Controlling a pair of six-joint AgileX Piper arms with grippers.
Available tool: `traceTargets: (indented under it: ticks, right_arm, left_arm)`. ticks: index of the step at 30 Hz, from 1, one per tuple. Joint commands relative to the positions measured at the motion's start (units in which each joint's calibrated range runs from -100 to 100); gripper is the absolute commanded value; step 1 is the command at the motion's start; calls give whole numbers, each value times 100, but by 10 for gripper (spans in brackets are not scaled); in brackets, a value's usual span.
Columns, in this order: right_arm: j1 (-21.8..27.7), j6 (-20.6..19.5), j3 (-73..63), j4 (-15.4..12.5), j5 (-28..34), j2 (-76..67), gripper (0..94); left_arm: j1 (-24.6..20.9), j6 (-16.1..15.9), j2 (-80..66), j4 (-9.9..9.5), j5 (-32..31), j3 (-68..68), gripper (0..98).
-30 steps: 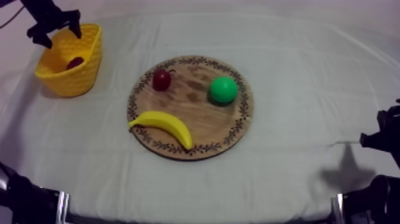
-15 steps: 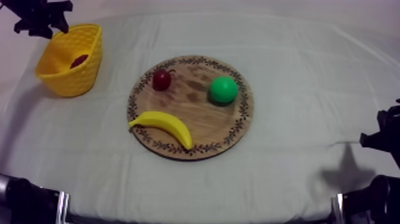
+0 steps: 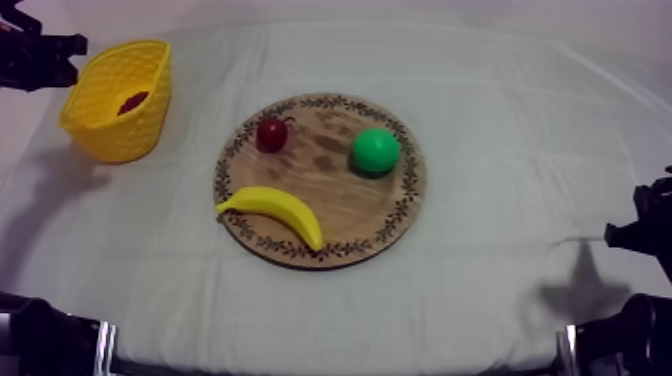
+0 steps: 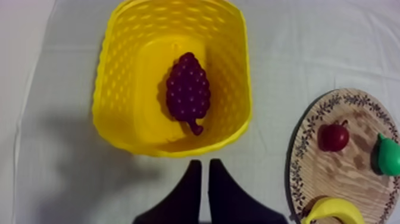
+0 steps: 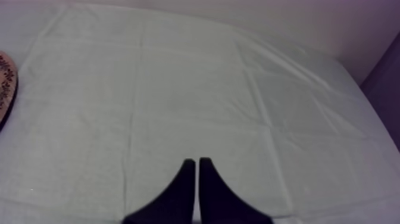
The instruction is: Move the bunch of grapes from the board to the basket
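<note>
The dark purple bunch of grapes point(image 4: 187, 92) lies inside the yellow basket point(image 4: 113, 77), stem toward my left gripper point(image 4: 201, 162). That gripper hovers just outside the basket's near rim, its black fingers together as a narrow wedge with nothing between them. From above, the grapes point(image 3: 131, 101) show as a dark patch in the basket point(image 3: 120, 135) at the far left, and my left gripper point(image 3: 50, 60) is beside the basket's left rim. My right gripper point(image 5: 193, 162) is shut and empty over bare cloth, low at the right edge point(image 3: 640, 228).
The round wooden board point(image 3: 330, 190) sits mid-table with a small red fruit point(image 3: 271, 134), a green pear point(image 3: 376, 150) and a banana point(image 3: 275, 208) on it. Open cloth lies between basket and board. The board's rim point(image 5: 6, 83) is far from my right gripper.
My left gripper has drawn back from above the basket toward the table's left edge and its fingers have closed. The grapes stay in the basket. The right arm has not moved.
</note>
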Motion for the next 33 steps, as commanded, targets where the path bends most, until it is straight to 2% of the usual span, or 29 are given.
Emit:
traceTargets:
  ticks: [1, 4, 10, 14, 21, 28, 33]
  right_arm:
    - [0, 1, -5, -1, 4, -2, 3]
    - [0, 0, -5, -1, 4, -2, 3]
    - [0, -2, -5, -1, 4, -2, 3]
    - [0, -1, -5, -1, 4, -2, 3]
    - [0, 1, -5, -1, 4, -2, 3]
    - [0, 1, -5, -1, 4, -2, 3]
    - [0, 0, -5, -1, 4, -2, 3]
  left_arm:
    - [6, 6, -657, -5, -227, 653, 6]
    - [24, -34, -1280, -9, -595, 1247, 3]
    - [70, -540, -2573, -3, -1686, 2724, 0]
    - [119, -638, -3407, -9, -2233, 3600, 0]
    - [188, -571, -4728, 46, -2436, 4545, 0]
    - [135, -550, -5678, 66, -2335, 5215, 0]
    - [28, -674, -6202, 71, -2329, 5632, 0]
